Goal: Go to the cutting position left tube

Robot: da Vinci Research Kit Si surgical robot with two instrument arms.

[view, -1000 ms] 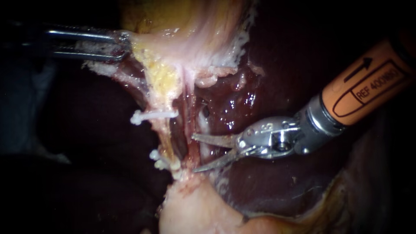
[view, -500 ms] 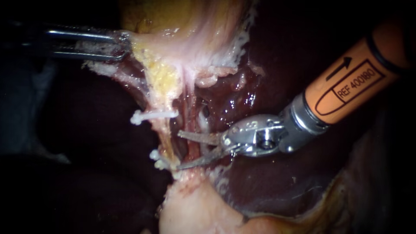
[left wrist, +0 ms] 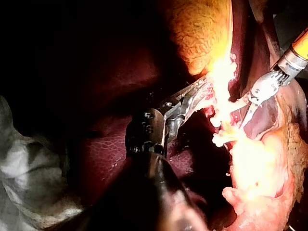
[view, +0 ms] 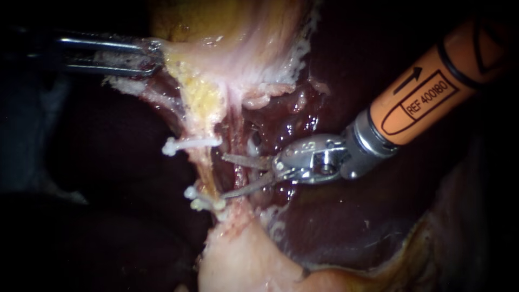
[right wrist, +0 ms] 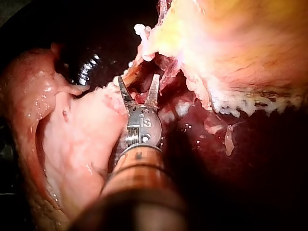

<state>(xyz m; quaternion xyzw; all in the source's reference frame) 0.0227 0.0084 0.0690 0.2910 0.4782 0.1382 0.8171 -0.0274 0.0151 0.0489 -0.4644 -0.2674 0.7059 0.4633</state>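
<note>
right instrument is shiny metal at the wrist, duller grey blades, shaft smooth glossy orange plastic. left instrument plain dark metal. clips look matt white plastic. liver wet and glossy, gallbladder pale, fibrous, ragged at the edges

from upper left the left instrument grips the gallbladder at top centre, while from upper right the right instrument's parted blades straddle a tube mid-frame, between the upper clip and the lower clips.
</note>
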